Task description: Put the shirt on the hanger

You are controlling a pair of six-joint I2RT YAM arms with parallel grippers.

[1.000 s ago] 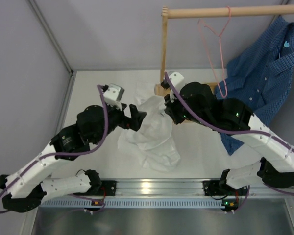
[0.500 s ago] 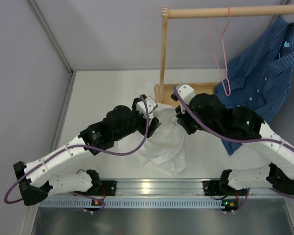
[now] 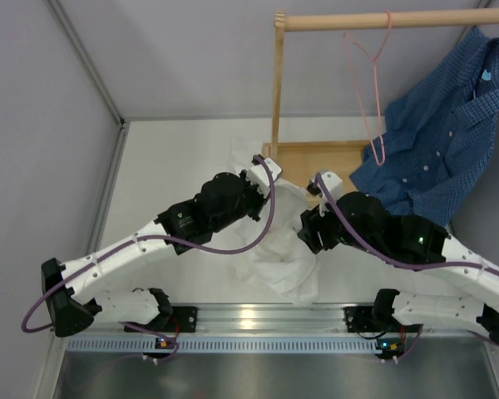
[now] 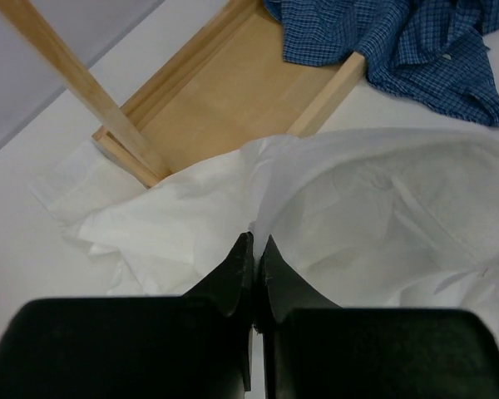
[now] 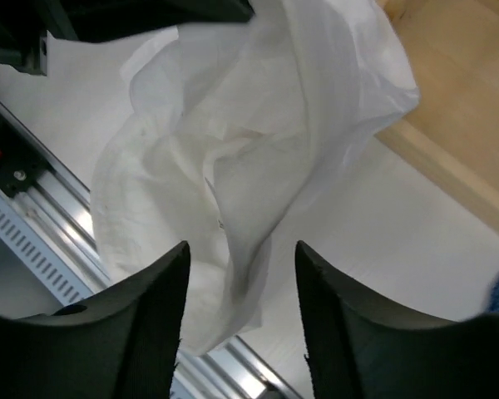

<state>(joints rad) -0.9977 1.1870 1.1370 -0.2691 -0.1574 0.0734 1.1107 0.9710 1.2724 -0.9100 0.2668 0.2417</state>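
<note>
White table point(image 3: 175, 166), shirt point(image 3: 287, 258) lengthwise far-to-near, left jaws clenched on it, right jaws apart.

Soft, even light from above; shadows on the worktop point(image 3: 175, 166) are faint. A glare patch shines on the rail point(image 3: 249, 316) at lower centre. The shirt point(image 5: 233, 150) looks washed-out and slightly blurred; the right claw point(image 5: 243, 247) is dark, out of focus.

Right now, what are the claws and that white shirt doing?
Left gripper shut on thin white collared shirt. Right gripper open, holding nothing. Pink wire hanger bare on wooden rail.
</note>
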